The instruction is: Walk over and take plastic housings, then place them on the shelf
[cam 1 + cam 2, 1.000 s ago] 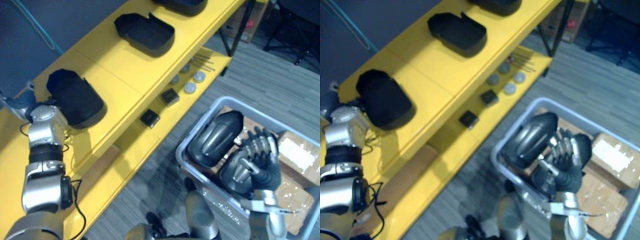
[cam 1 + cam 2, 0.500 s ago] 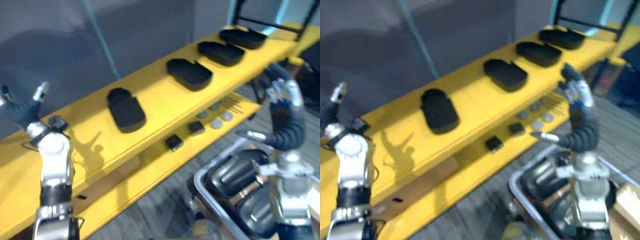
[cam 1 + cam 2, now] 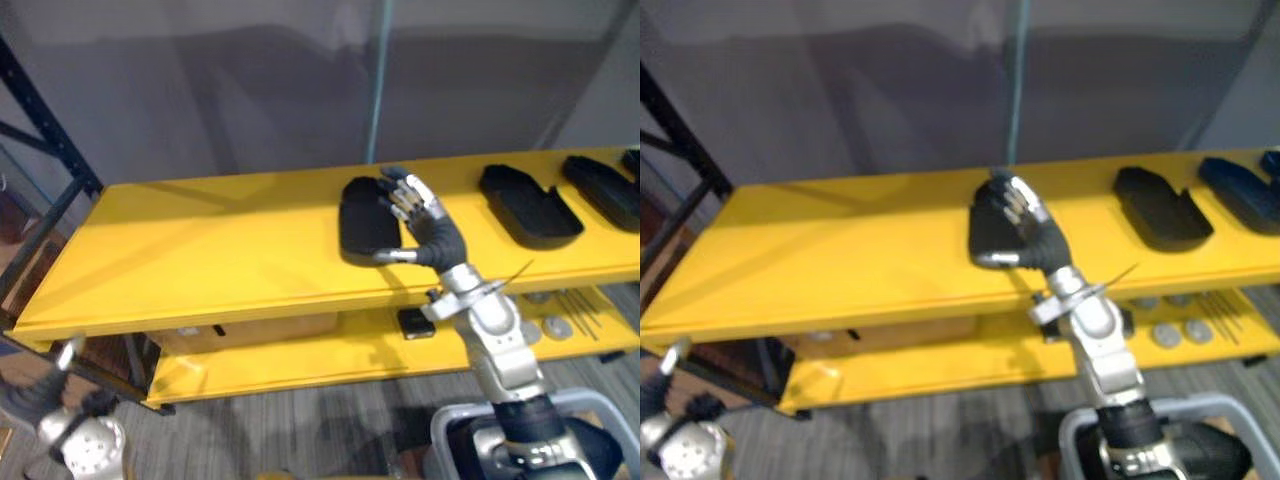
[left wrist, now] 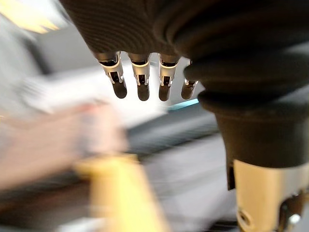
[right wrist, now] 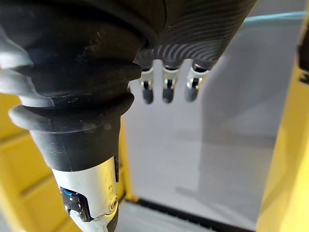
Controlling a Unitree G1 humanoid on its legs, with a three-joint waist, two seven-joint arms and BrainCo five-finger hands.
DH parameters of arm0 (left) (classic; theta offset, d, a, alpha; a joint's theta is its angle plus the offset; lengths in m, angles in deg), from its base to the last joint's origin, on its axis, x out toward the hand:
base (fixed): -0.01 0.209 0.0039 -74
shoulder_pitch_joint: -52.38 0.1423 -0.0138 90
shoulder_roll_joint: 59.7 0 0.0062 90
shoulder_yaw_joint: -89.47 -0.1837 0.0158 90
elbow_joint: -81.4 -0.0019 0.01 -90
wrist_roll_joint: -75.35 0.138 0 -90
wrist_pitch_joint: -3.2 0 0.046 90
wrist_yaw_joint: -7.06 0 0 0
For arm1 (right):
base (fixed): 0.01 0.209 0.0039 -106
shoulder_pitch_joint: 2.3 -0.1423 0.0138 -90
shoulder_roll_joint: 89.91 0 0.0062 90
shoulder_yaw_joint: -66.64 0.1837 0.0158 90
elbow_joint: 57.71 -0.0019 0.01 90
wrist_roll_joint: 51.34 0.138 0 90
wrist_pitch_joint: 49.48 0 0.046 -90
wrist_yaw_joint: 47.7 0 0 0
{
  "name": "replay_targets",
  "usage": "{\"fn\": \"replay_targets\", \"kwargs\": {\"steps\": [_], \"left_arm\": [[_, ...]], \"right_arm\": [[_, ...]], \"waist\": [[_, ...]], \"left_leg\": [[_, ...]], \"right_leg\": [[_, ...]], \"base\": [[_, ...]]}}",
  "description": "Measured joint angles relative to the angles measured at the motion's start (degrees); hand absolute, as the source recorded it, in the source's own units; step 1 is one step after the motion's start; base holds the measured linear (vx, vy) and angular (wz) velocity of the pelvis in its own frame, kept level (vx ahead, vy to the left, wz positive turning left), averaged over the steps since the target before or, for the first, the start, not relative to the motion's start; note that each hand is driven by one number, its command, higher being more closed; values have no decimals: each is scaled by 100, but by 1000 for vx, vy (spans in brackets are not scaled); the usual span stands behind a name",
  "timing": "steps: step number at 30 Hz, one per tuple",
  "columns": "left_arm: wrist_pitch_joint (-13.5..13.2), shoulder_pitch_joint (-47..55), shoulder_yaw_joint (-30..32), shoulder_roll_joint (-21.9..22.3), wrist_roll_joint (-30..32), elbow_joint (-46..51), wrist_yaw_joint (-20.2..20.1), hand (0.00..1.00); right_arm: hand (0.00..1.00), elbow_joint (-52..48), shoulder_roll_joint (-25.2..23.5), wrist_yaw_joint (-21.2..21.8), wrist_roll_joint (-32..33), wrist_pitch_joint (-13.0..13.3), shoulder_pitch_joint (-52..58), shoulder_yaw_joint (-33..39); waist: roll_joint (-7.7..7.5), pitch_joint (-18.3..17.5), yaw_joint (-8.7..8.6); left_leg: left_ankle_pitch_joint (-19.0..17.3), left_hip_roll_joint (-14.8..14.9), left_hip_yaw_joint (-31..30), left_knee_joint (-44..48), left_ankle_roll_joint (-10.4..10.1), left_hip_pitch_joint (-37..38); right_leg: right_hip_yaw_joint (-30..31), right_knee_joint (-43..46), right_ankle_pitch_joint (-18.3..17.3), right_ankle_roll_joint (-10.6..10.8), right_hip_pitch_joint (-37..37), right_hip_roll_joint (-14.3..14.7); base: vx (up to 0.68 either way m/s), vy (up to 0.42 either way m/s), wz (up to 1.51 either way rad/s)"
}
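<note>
Fingers [image 3: 405, 197] of right hand [image 3: 432, 232] loosely spread, holding nothing; black housing [image 3: 362, 215] just behind them on yellow shelf [image 3: 200, 260], long axis front-to-back. Left hand [image 4: 139, 79] relaxed, empty.

My right robot hand [image 3: 428, 222]: raised, fingers loosely spread, empty. My left robot hand [image 4: 140, 29]: low, fingers relaxed.

Silver arm [image 3: 503, 352], dark ribbed robot hand [image 3: 436, 236]
</note>
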Motion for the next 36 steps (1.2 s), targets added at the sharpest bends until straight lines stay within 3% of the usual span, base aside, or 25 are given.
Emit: {"fn": "replay_targets", "kwargs": {"steps": [5, 9, 14, 19, 24, 30, 36], "left_arm": [[-34, 94, -258, 142, -237, -1189, -474, 0], [-35, 77, -298, 218, -228, -1616, -738, 0], [18, 84, -460, 212, -244, -1987, -885, 0], [339, 65, -529, 199, -600, -2331, -1667, 0], [703, 15, -1021, 189, -680, -2643, -2381, 0], [725, -150, -1419, 193, -686, -2708, -2617, 0], [915, -143, -1690, 182, -872, -2825, -3074, 0]], "right_arm": [[0, 704, -300, -384, 13, 14, -423, -233], [0, 1202, -551, -707, 79, 130, -555, -380], [0, 1620, -818, -817, 233, 180, -653, -553], [0, 2319, -1154, -924, 226, 210, -653, -956], [0, 2549, -1280, -783, 131, 211, -649, -1196], [0, 2548, -1381, -793, -84, 183, -649, -1548], [0, 2555, -1527, -1483, -568, 25, -649, -1632]], "waist": [[-78, -36, 53], [34, 43, 147], [39, 170, 159], [-28, 314, 179], [-33, 405, 217], [-31, 410, 227], [-56, 463, 227]], "left_leg": [[-2, 18, -122, 48, -1, -85], [-3, 51, -164, 72, -2, -82], [-11, 72, -219, 121, -11, -94], [1, 56, -210, 70, -30, -104], [2, 39, -207, 41, -29, -117], [2, 38, -206, 23, -30, -127], [5, 34, -199, 22, -31, -114]], "right_leg": [[-59, 23, -68, -44, 4, 22], [-73, 125, -148, -46, -1, 40], [-100, 277, -274, -67, -29, 40], [-96, 344, -277, -11, -101, 9], [-96, 346, -279, -1, -173, -7], [-99, 346, -279, 0, -190, -11], [-96, 371, -289, 14, -190, -22]], "base": [[22, 3, 15], [-17, -6, 3], [-16, -2, 5], [0, 0, 0], [21, 2, -1], [23, 1, 0], [-27, 3, 0]]}}
